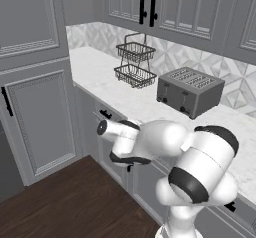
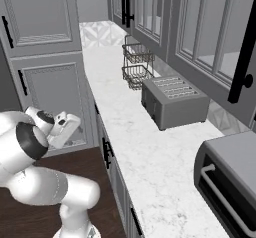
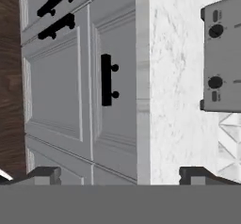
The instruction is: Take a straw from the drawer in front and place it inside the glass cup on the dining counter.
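The drawer (image 3: pixel 123 49) is shut: a grey panelled front just under the worktop edge, with a black bar handle (image 3: pixel 107 79). In the left base view its handle (image 1: pixel 105 114) is hidden behind my arm, in the right base view (image 2: pixel 106 152) to the right of it. My gripper (image 3: pixel 120 176) faces this front from a short distance. It is open, fingertips (image 3: pixel 44 175) far apart with nothing between them. The hand view is rolled a quarter turn. The straw is hidden. The glass cup and dining counter are out of view.
A grey toaster (image 1: pixel 190 89) and a two-tier wire basket (image 1: pixel 135 62) stand on the wall-side marble worktop (image 1: pixel 100 77). A tall grey cabinet (image 1: pixel 35 107) rises to the left. A dark appliance (image 2: pixel 230 177) sits at the worktop's near right. Dark wood floor (image 1: pixel 65 202) lies below.
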